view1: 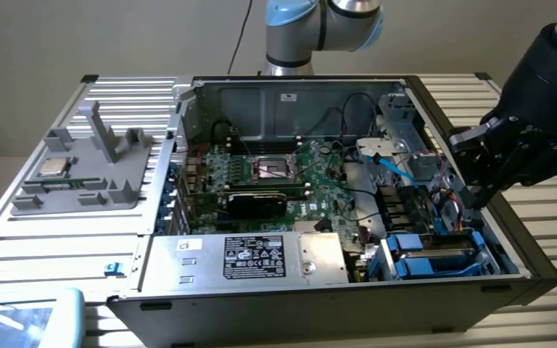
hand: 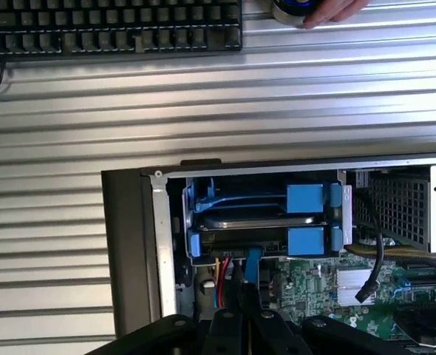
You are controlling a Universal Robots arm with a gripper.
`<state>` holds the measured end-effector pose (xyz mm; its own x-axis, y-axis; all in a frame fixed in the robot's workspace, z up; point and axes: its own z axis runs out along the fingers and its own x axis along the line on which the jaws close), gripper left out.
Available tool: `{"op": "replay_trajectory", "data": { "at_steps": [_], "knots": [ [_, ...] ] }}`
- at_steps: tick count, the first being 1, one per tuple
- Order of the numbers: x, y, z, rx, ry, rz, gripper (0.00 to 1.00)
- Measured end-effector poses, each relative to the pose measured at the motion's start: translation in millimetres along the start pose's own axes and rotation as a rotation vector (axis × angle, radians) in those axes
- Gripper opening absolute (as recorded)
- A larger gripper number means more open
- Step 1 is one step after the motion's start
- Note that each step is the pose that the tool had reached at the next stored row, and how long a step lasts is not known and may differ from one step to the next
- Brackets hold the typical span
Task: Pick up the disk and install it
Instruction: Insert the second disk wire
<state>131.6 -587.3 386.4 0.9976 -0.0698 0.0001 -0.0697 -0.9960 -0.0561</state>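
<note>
Over the drive bay: gripper [view1: 477, 194] hangs above the open computer case [view1: 259, 101], at its corner on the exterior view's right.
Fingers: pressed together [hand: 249, 307], pinching nothing visible.
Disk: the disk [hand: 259, 220] sits in its blue bracket inside the bay, by the case wall, apart from the fingertips.
Cables: blue cable [hand: 252, 265] and red wires run just beside the bay.
Risk: I judge the fingertips could snag those wires, being so close.

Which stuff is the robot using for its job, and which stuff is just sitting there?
For the job:
- the disk in its blue bracket, sitting in the computer case
- the gripper, shut, right above it

Just lying about:
- keyboard
- grey holder
- processor chip
</note>
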Motion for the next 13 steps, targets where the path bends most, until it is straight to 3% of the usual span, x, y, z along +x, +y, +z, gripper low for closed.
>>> {"op": "replay_trajectory", "data": {
  "at_steps": [10,13],
  "knots": [
    [-0.1,1.1,10.7,-0.0005,-0.0039,-0.003,0.11],
    [-0.1,1.2,13.2,-0.0109,-0.0034,-0.003,0.11]
  ]
}}
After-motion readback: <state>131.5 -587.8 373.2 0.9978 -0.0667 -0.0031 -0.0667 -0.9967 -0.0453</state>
